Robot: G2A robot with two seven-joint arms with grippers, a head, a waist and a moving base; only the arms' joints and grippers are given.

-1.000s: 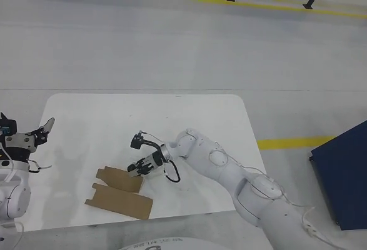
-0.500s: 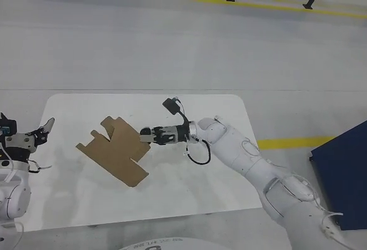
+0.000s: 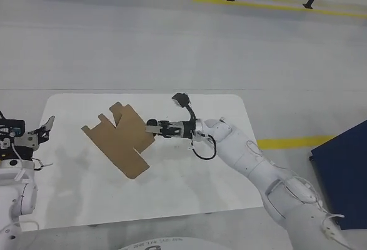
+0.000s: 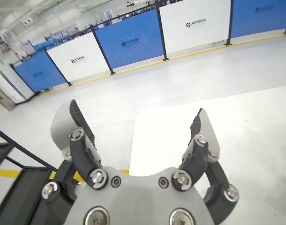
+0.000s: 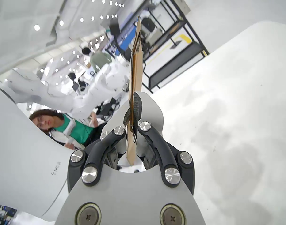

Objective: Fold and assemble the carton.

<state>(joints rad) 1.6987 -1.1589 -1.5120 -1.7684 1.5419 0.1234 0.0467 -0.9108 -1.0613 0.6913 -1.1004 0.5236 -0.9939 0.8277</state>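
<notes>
My right claw (image 3: 150,129) pinches one edge of the flat brown cardboard carton blank (image 3: 122,140), held over the white table (image 3: 196,181). My left claw (image 4: 135,112) gapes wide. I'd judge no folding done yet.

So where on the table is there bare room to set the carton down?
Bare table along the robot-side edge, before the carton and right gripper, and between carton and left gripper. Crowded only around the held carton.
</notes>
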